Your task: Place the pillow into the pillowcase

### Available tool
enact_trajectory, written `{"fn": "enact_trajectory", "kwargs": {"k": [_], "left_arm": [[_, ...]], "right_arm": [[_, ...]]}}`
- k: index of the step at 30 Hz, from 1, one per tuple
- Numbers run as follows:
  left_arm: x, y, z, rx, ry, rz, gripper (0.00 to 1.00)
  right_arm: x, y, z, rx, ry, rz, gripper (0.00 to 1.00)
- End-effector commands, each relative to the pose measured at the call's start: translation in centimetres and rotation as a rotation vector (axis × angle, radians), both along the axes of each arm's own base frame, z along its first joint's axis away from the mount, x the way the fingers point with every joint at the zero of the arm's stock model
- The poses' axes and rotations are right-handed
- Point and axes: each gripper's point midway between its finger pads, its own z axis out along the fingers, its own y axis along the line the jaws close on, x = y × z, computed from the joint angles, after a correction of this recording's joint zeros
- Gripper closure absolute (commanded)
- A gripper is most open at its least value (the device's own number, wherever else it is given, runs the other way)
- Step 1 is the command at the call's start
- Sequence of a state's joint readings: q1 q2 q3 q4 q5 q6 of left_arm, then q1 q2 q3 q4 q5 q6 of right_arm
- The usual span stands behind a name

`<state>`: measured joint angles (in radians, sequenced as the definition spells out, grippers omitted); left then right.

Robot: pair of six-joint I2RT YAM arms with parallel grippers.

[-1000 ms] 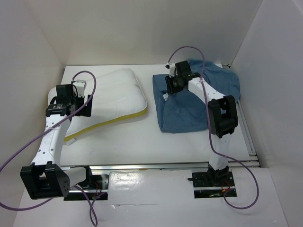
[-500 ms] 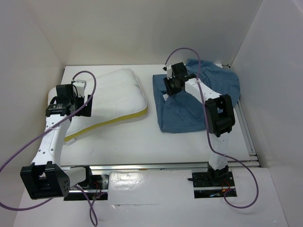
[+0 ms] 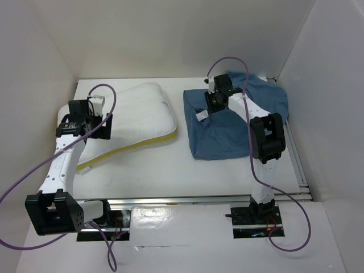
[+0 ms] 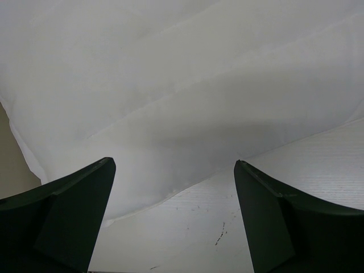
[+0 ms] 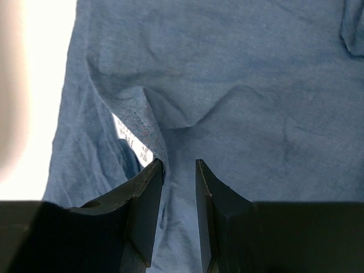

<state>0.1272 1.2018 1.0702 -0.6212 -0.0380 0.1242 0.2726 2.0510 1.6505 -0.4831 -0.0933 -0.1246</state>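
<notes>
Watching from above, one saw the pillow (image 3: 139, 116) lying on the left half of the table (image 3: 170, 179), well apart from the pillowcase (image 3: 222, 136) bunched on the right half. The left gripper (image 4: 173, 166) hung spread wide at the pillow's outer edge, gripping nothing. The right gripper (image 5: 177, 165) sat low over a fold by the case's label (image 5: 132, 141), jaws drawn almost together; whether cloth was caught between them could not be told. The risk looked plain: a pinch taking both layers would hold the mouth closed, and a thin bite might slip once the arm lifted. The soft pillow could sag from a one-sided grab. The tabletop was white, with white walls (image 3: 170, 40) close on three sides
</notes>
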Motion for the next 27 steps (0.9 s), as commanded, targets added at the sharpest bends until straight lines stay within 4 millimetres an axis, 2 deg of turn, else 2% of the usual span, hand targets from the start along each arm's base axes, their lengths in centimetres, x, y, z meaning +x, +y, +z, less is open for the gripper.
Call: {"fn": "enact_trajectory", "kwargs": {"k": [1,4,6,10,12,13,14,27], "left_arm": [[1.1,-0.5,2.0,-0.023,-0.06,-0.009,0.0],[1.1,-0.5,2.0,-0.023,-0.06,-0.009,0.0],[1.1,-0.3,2.0,-0.016,-0.059,-0.003,0.0],[1.1,-0.3,2.0,-0.016,-0.059,-0.003,0.0],[1.1,-0.3,2.0,-0.016,-0.059,-0.003,0.0],[1.2,-0.1,1.7,-0.011,-0.049,0.004,0.0],[1.2,-0.1,1.7,-0.011,-0.049,0.004,0.0],[1.2,-0.1,1.7,-0.005,-0.048,-0.003,0.0]], "right_arm": [[0.5,-0.1,2.6,0.032,-0.062,0.009,0.64],[0.4,0.4,2.9,0.051,-0.057,0.026,0.64],[0.3,0.6,2.1,0.055,-0.032,0.034,0.64],[0.2,1.6,1.8,0.099,-0.007,0.061,0.65],[0.1,2.4,1.2,0.115,0.009,0.075,0.65],[0.1,3.1,1.5,0.118,0.001,0.087,0.65],[0.0,3.4,0.9,0.108,0.011,0.09,0.67],[0.1,2.9,-2.2,0.056,0.025,0.071,0.72]]}}
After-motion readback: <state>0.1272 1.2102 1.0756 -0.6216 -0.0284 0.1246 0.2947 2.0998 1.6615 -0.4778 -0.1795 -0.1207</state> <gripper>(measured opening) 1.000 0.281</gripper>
